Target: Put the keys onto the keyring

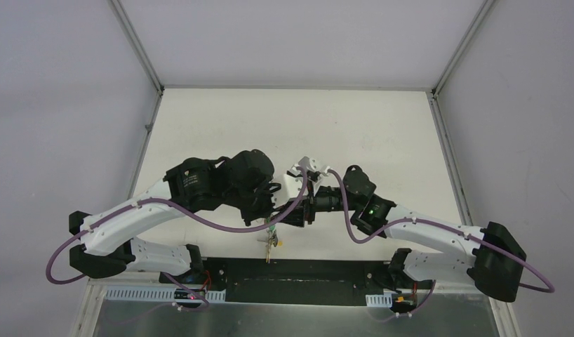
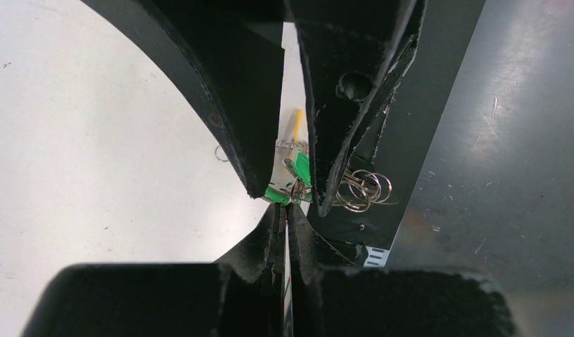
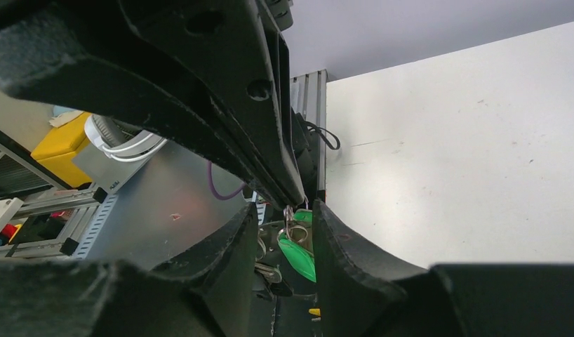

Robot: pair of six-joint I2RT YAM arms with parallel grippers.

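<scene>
White matte table, grey walls on three sides; both arms meet over near edge.
Left gripper: black fingers pressed together, pinching top of keyring. Keyring is thin silver wire loops, and the bunch hangs beneath the tips.
Right gripper: rough-edged black fingers apart, one either side of bunch, just under left tips.
Green key: glossy plastic cap, lies in that gap, close against one finger; contact cannot be told.
Yellow cap: slim, shows beyond green key.
</scene>
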